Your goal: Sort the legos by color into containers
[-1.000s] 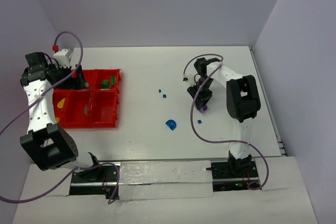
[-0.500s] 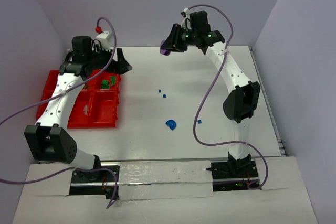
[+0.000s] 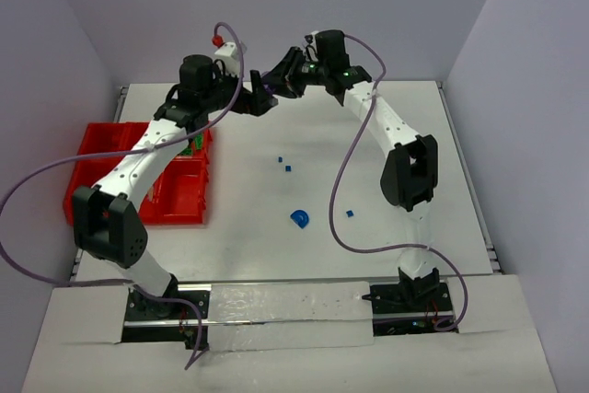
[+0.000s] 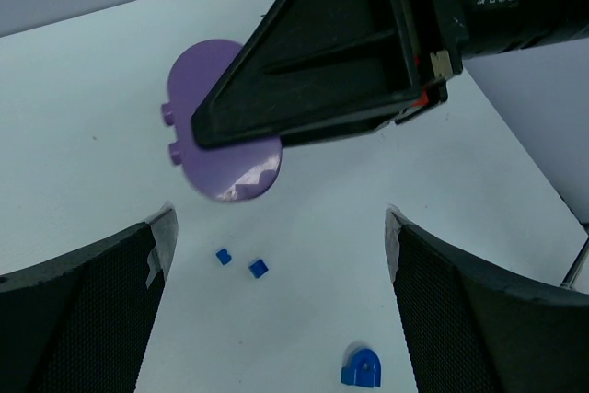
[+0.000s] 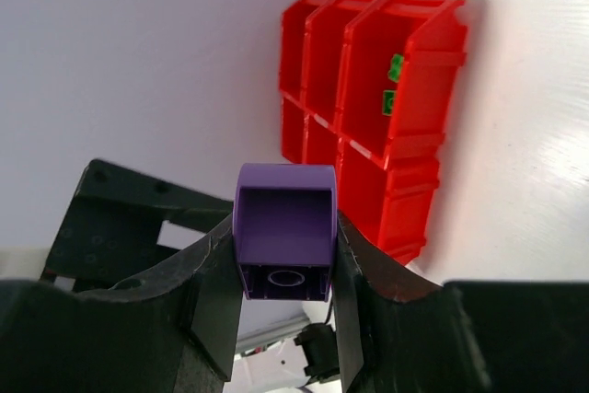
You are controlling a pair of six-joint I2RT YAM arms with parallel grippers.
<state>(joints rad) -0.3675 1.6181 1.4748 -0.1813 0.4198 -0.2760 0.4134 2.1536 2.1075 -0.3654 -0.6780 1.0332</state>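
Observation:
My right gripper (image 5: 285, 227) is shut on a purple arch lego (image 5: 285, 236), held high above the table's far middle. In the left wrist view the same purple lego (image 4: 221, 149) pokes out from under the right gripper's black finger (image 4: 340, 52). My left gripper (image 4: 279, 223) is open with nothing between its fingers, just below and facing the purple piece. In the top view the left gripper (image 3: 259, 100) and right gripper (image 3: 279, 78) almost meet. A blue arch lego (image 3: 299, 219) and tiny blue bits (image 3: 283, 165) lie on the table. The red containers (image 3: 175, 204) sit at the left.
Green legos (image 5: 396, 68) lie in one far compartment of the containers (image 5: 405, 135). Another tiny blue bit (image 3: 349, 214) lies right of the arch. The left arm's cable (image 3: 225, 43) loops above the grippers. Walls close the table at the back and sides.
My right gripper has lifted the purple lego off the table and carried it up and to the left. My left arm has swung from over the containers toward the middle to meet it.

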